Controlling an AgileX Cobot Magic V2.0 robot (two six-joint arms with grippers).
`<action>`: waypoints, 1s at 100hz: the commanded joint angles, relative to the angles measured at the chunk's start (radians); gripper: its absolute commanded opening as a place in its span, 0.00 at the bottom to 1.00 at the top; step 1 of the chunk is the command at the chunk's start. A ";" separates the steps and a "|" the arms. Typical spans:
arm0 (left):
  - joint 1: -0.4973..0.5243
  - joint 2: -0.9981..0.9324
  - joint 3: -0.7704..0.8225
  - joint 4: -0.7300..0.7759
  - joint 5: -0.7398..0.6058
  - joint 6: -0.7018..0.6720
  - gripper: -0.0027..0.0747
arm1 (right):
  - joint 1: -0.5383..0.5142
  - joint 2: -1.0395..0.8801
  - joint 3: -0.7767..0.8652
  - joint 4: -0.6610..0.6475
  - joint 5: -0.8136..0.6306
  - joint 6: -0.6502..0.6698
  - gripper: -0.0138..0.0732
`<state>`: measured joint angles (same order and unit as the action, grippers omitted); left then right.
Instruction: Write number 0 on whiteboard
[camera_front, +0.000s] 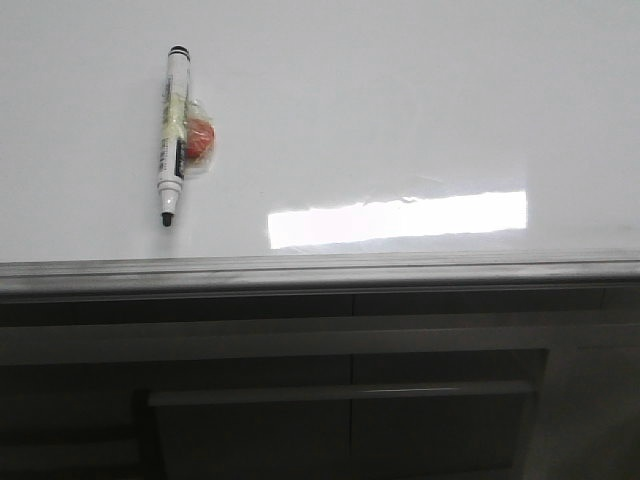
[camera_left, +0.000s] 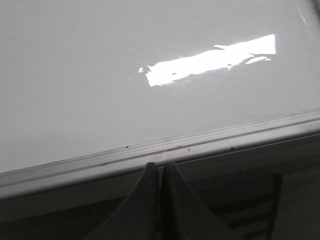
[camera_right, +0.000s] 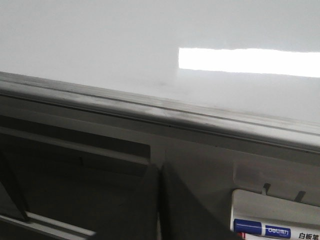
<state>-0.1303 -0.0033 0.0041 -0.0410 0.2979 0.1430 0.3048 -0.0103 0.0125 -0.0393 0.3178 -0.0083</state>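
Blue-labelled marker, just beside the right gripper (camera_right: 159, 172), cut off by frame edge; label print too small to read.
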 joint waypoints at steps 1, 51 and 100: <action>0.001 -0.029 0.032 -0.007 -0.078 -0.010 0.01 | -0.008 -0.020 0.013 -0.012 -0.019 -0.005 0.08; 0.001 -0.029 0.032 -0.007 -0.078 -0.010 0.01 | -0.008 -0.020 0.013 -0.014 -0.113 -0.005 0.08; 0.001 -0.029 0.032 -0.833 -0.402 -0.010 0.01 | -0.008 -0.020 0.013 0.292 -0.885 -0.005 0.08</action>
<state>-0.1303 -0.0033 0.0041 -0.6167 0.0257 0.1430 0.3048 -0.0103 0.0125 0.2342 -0.3211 -0.0083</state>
